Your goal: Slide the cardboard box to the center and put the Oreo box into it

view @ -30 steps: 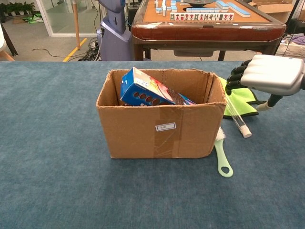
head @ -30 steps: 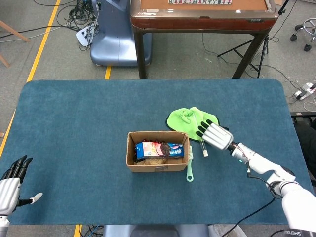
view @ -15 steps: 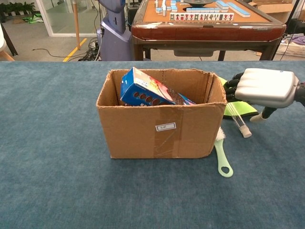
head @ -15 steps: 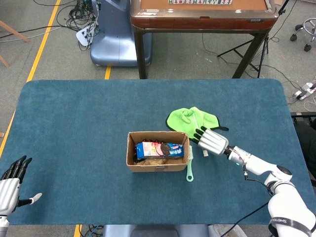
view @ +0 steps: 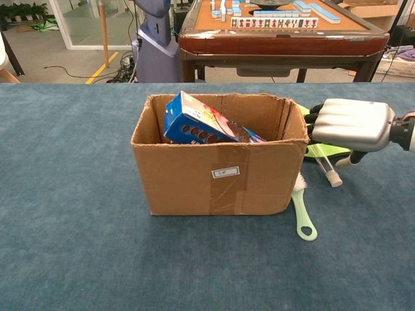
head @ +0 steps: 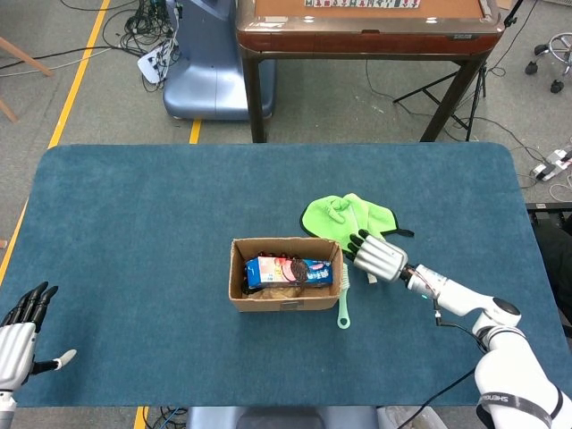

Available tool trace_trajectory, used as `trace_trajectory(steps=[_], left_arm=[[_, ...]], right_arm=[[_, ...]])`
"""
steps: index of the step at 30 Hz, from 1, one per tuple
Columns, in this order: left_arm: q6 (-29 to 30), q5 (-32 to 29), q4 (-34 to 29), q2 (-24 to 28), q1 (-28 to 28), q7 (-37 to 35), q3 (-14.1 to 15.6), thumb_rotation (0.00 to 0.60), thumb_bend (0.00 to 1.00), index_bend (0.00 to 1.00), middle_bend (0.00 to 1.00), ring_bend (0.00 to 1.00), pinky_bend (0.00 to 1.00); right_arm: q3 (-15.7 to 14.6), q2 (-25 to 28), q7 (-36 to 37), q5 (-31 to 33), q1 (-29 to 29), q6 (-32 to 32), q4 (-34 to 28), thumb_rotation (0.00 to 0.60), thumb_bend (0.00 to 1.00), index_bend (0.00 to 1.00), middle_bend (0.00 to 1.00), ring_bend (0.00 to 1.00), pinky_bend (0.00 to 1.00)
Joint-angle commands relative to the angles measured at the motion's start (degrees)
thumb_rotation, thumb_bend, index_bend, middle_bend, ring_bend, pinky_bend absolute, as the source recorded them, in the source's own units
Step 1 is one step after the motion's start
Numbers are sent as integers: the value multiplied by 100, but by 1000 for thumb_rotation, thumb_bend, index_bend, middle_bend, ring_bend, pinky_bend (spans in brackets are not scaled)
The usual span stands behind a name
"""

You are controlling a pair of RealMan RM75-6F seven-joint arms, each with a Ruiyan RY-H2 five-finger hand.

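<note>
Fingers (view: 316, 123) of my right hand (head: 378, 255) are partly curled, holding nothing, tips right by the cardboard box (view: 217, 170) rim, maybe touching, can't tell. Box sits mid-table (head: 134, 223) w/ the Oreo box (view: 198, 123) inside, tilted against the back wall. Left hand (head: 20, 335) open, idle at the table's near left corner. Green brush (view: 301, 210) just beside the box.

Grey floor (head: 80, 107) with yellow tape lines (head: 79, 76), tangled cables (head: 134, 36), wooden mahjong table (head: 366, 31) behind the blue-covered table (head: 134, 223), glass door (view: 81, 23) far left
</note>
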Motion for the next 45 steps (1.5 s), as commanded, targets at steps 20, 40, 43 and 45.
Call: trace_trajectory(steps=[20,40,43,45], left_arm=[[-3,18,-10,24,10,-45,8,600,16,7,18,19,137],[-21,19,-18,15,5,11,12,600,16,7,18,19,137],[-24,12,-17,13,6,14,13,600,16,7,18,19,137],[-23,11,-19,15,7,13,12,600,16,7,18,19,137]], right_arm=[[-69,-140,-260,93,51,-194,76,600,51,540,533,376,383],[-47,-53,-443,199,-11,-137,50,600,82,658,645,527,472],[-61,-50,-479,201,4,-231,13,600,83,612,553,432,465],[-54,-50,-505,209,17,-243,-17,600,82,567,492,373,440]])
